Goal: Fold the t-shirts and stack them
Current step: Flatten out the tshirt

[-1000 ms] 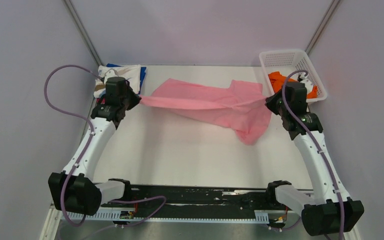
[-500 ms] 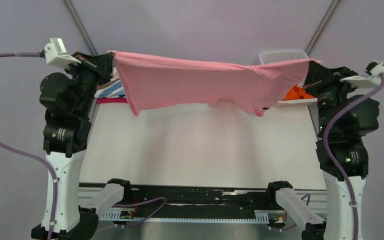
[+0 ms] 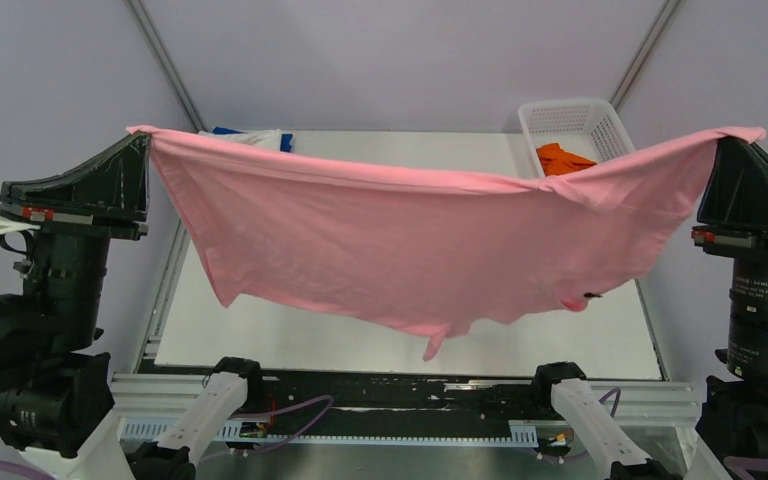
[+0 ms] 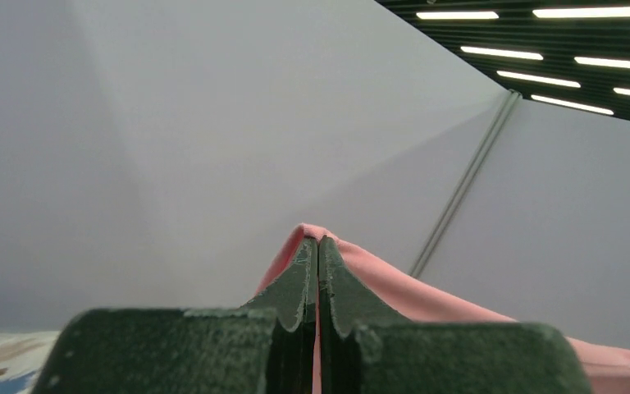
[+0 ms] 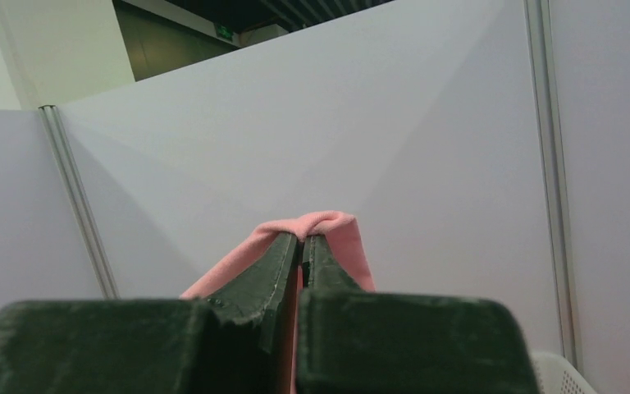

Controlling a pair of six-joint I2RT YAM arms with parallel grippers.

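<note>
The light pink t-shirt (image 3: 410, 240) hangs spread wide in the air between both grippers, high above the table. My left gripper (image 3: 140, 135) is shut on its left corner; the pinched cloth shows in the left wrist view (image 4: 318, 240). My right gripper (image 3: 728, 138) is shut on its right corner, seen in the right wrist view (image 5: 302, 236). The orange t-shirt (image 3: 558, 158) lies in the white basket (image 3: 570, 115) at the back right. A stack of folded shirts (image 3: 250, 134), white over blue, sits at the back left, mostly hidden behind the pink cloth.
The white table (image 3: 360, 335) lies below the hanging shirt, its middle hidden by the cloth. Grey walls close the back and sides. Both arms stand upright at the left and right edges of the view.
Both grippers have risen and drawn toward the near edge, lifting the pink t-shirt off the table. It now hangs spread much wider and higher in front of the camera.
</note>
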